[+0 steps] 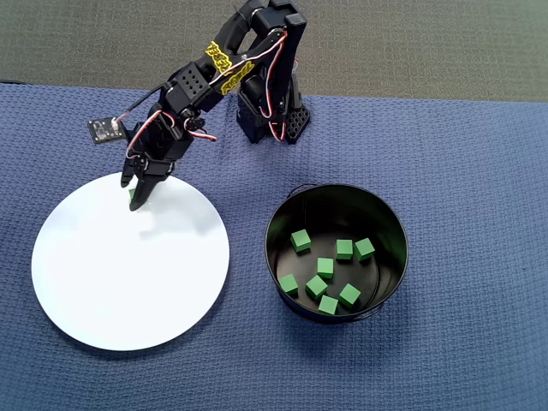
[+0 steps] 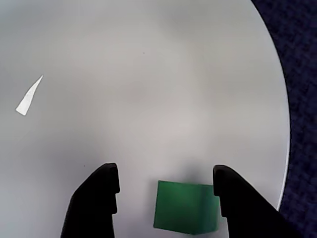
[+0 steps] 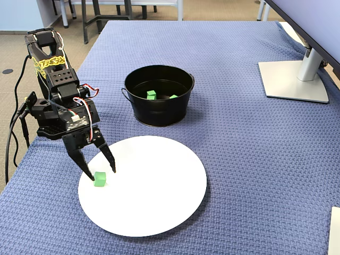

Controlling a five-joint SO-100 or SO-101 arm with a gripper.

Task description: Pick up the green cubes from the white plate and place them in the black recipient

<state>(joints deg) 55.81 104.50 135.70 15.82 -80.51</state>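
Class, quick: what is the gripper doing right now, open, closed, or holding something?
Gripper: open, fingers on either side of the last green cube on the white plate, not yet closed on it.

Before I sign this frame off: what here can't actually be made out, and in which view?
- Last green cube on the white plate: in the overhead view the gripper covers all but a sliver.
- Same cube in the wrist view: almost whole, just above the bottom edge.
- Cubes in the black recipient: in the fixed view the near wall hides most.
- Finger contact with the cube: unclear.
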